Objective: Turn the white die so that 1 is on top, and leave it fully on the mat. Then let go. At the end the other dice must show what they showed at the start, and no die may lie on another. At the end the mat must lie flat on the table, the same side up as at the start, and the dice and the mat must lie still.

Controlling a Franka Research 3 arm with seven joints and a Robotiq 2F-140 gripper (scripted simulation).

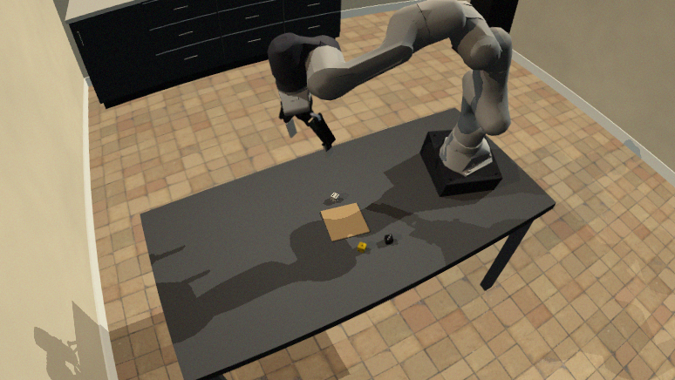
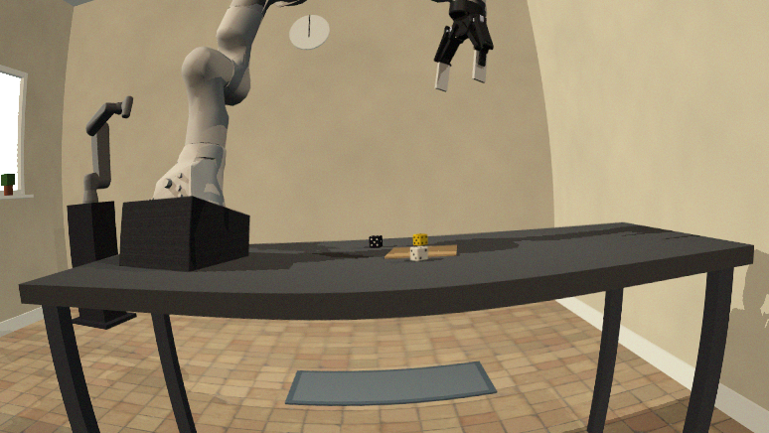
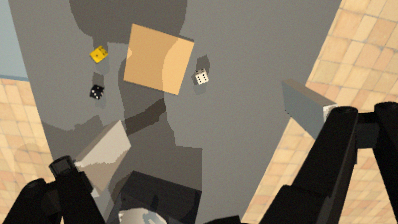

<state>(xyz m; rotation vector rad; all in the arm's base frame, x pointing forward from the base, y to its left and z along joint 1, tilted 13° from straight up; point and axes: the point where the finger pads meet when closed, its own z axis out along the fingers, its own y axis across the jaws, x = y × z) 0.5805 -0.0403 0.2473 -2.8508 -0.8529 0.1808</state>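
while high above table [image 2: 484, 268], jaws fully spread, gripping nothing.
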